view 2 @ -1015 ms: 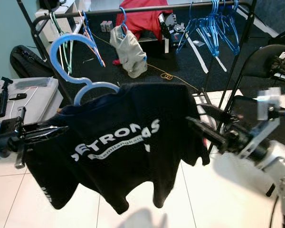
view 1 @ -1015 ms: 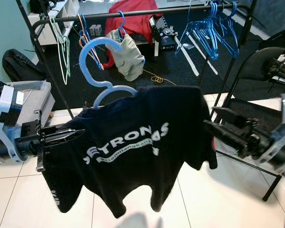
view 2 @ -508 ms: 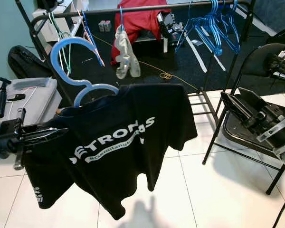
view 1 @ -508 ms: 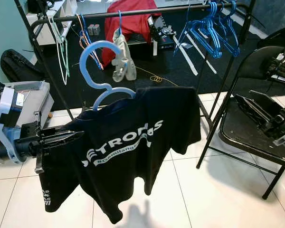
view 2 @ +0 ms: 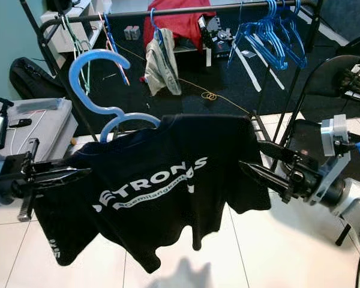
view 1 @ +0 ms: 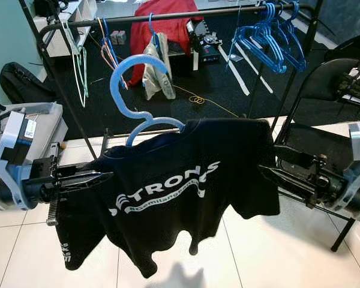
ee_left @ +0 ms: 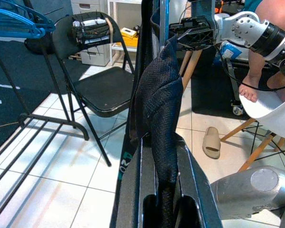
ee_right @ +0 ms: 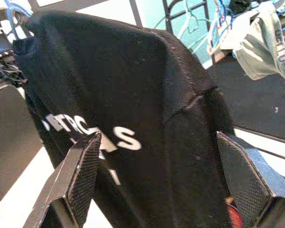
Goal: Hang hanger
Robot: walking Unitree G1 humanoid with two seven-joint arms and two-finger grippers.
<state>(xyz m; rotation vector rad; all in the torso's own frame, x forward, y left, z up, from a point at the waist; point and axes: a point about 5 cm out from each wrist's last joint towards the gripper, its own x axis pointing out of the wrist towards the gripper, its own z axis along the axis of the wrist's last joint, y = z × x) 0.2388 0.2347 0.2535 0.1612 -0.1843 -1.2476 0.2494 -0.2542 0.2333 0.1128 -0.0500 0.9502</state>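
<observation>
While the black shirt (view 1: pixel 186 180) hangs on the blue hanger (view 1: pixel 135 90), the left end effector (view 1: pixel 93 178) pinches the shirt's sleeve edge at the robot's left, fingers pressed on the cloth (the left wrist view shows fabric bunched between the two fingers (ee_left: pixel 133 190)). The hanger's hook stands up above the shirt collar, in front of the rack (view 1: pixel 168 15) and below its rail, not on it. Hook is up and to the right of the left end effector, not touching it.

The right end effector (view 2: pixel 258 171) sits at the shirt's other sleeve, fingers spread either side of the cloth. In the right wrist view both fingers (ee_right: pixel 80 175) stand well apart with the shirt between them, not pressed on it.

The shirt is stretched roughly level between the two end effectors, white lettering facing the head camera, hem hanging free above the tile floor (view 1: pixel 276 252).

Behind: more blue hangers (view 1: pixel 270 36) on the rail at right, a grey garment (view 1: pixel 156 63) on the rail near the middle, a folding chair (view 1: pixel 330 90) at right.
</observation>
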